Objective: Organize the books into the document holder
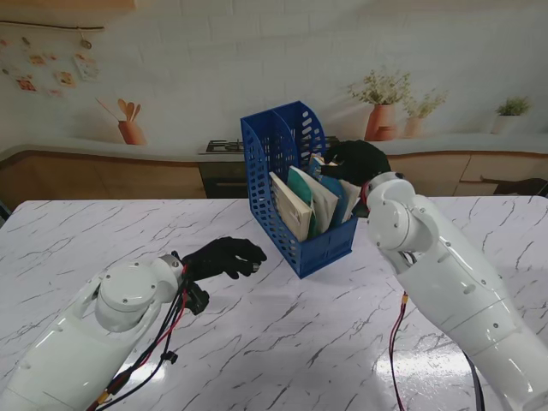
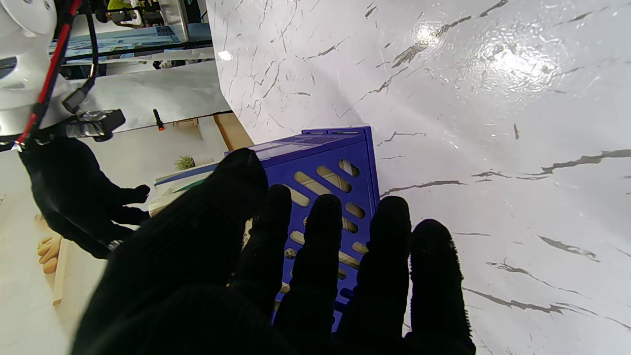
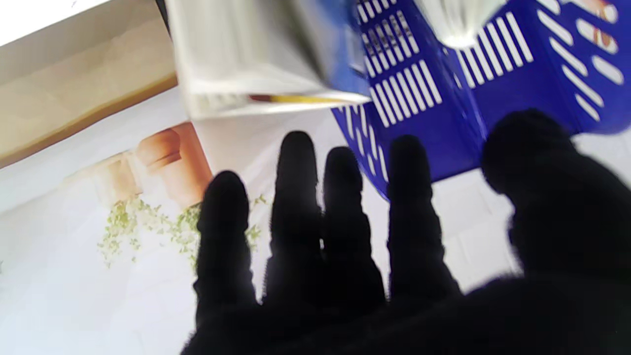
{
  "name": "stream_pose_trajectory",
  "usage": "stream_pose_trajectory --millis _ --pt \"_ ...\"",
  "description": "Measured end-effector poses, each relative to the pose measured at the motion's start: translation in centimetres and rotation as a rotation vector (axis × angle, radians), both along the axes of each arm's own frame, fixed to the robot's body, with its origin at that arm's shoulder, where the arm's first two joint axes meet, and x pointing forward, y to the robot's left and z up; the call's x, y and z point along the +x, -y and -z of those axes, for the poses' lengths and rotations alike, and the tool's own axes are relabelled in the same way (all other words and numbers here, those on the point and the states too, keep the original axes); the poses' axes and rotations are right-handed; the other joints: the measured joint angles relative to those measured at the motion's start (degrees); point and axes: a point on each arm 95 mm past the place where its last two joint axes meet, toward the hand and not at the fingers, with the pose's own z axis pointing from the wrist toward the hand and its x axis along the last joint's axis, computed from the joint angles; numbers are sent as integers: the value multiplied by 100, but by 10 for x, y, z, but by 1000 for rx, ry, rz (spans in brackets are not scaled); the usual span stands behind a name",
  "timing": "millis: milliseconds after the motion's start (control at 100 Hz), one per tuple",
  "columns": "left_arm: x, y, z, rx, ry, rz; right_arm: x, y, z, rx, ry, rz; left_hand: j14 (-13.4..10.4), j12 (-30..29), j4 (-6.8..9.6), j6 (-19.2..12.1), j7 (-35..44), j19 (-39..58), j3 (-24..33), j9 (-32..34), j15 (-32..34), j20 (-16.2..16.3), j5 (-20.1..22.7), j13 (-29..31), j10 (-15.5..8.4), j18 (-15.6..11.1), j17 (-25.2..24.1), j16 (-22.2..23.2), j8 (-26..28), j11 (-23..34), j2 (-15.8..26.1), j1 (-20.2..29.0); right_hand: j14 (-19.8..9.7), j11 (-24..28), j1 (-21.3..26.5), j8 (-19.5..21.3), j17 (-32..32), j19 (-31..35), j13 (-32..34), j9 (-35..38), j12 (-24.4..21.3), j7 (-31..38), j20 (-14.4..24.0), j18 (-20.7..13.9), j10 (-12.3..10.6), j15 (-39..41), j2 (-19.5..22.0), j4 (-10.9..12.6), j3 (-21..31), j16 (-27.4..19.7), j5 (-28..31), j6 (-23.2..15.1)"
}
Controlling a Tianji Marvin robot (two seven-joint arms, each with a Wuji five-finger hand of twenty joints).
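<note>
1. Nearest to us, our left hand (image 1: pixel 224 256) lies low over the tabletop (image 1: pixel 282 342), palm down. In its wrist view the fingers (image 2: pixel 387 256) are straight, side by side with slight gaps, and grip nothing. They point toward the holder's near left wall; we judge the hand waits there as a stop, in case the holder slides.

2. Just beyond it, near the middle of the tabletop, stands the blue holder (image 1: pixel 295 184), upright and turned at an angle, its low open front toward us and to the right.

3. The books (image 1: pixel 310 201) already stand inside it, leaning back toward the left wall, spines and edges showing at the open front. We see no book lying loose on the tabletop, so the filing looks nearly done.

4. Farthest, our right hand (image 1: pixel 354 161) is raised at the holder's right side, by the tops of the rightmost books. In its wrist view the fingers (image 3: pixel 296 207) are extended and slightly apart, closed on nothing; a book's edge sits just past the tips. Whether they touch it we cannot tell. We take this as the hand opening to let go of a book it has just put in.
</note>
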Motion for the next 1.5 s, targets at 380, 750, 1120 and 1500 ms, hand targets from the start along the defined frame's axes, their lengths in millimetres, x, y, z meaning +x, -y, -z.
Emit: stream_pose_trajectory --millis 380,750,1120,1500 --pt "6 -2 -2 -12 46 -50 -59 21 -18 124 33 0 -24 -71 0 1 -165 -336 -54 -69 -277 -137 -2 -113 -70 -54 -181 -170 -94 -97 1 -36 119 -237 -65 0 -1277 -1439 -420 -154 -58 -288 -714 1 -16 -1024 242 1 -657 -330 -78 188" --pt "5 -8 3 -47 101 -138 -109 35 28 207 19 -97 -42 -66 0 -1 29 -404 -55 -68 -277 -179 -4 -114 -76 -73 -197 -215 -70 -99 2 -63 123 205 -59 265 -1281 -1437 -408 -153 501 -19 -613 4 -5 -753 366 4 -831 -98 -64 308" --pt "-6 -16 18 -95 97 -218 -142 33 75 336 -47 -130 -59 -15 0 -5 -53 -588 -55 -68 -301 -286 -113 -243 -85 -188 -282 -226 -70 -88 2 -63 123 319 17 347 -1201 -1433 -262 -217 586 -18 -611 5 -5 -691 420 57 -880 -98 -64 308" --pt "-16 -20 30 -86 100 -258 -156 45 104 336 -114 -112 -62 -13 0 -7 -79 -728 -57 -68 -361 -323 -113 -244 -93 -196 -333 -226 -70 -87 2 -63 123 123 77 348 -1335 -1450 -352 -294 565 -120 -613 5 -4 -746 420 57 -723 -98 -71 309"
